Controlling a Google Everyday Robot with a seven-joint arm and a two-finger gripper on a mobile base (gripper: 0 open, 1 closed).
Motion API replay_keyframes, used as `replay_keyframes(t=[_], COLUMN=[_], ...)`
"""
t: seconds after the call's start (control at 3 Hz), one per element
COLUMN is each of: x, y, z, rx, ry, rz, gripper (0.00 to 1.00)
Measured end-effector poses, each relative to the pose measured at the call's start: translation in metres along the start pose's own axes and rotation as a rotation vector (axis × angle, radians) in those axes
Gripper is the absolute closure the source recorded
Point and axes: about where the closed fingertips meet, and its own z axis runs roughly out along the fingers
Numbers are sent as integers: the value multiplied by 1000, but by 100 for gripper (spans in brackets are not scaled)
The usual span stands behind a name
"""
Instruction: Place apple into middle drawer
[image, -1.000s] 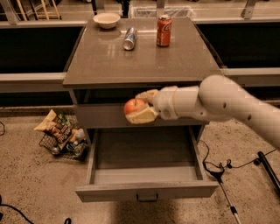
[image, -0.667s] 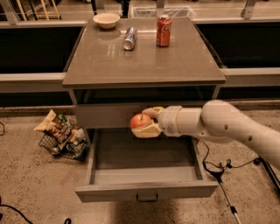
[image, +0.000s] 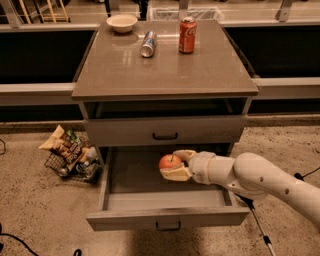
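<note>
- The gripper (image: 176, 165), at the frame's centre, pinched the apple (image: 169, 162) between its fingers, over the open drawer (image: 167, 218).
- Step in hand, by the look of it: placing. The next move called for lowering the apple to the drawer floor and then spreading the fingers.
- The upper front (image: 125, 134), just above the apple, left little headroom.
- The bowl (image: 122, 22), the tipped can (image: 148, 44) and the cola can (image: 187, 35) sat at the top of the frame, and the snack basket (image: 70, 155) at the left. All were well apart from the drawer.

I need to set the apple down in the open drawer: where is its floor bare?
The gripper, shut on the apple, is over the middle drawer. Its floor is bare from the apple to the left wall and along the front wall. The arm covers the right side.
</note>
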Motion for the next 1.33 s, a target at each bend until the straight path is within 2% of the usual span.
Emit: replay_keyframes(t=[0.33,0.67,1.0,1.33], x=[0,13,40,65], y=[0,-16,-42,-67], z=[0,11,32,52], rx=[0,24,43,52], ry=[0,-2,11,34], rz=[0,-51,-148,-206], gripper=[100,100,100,100])
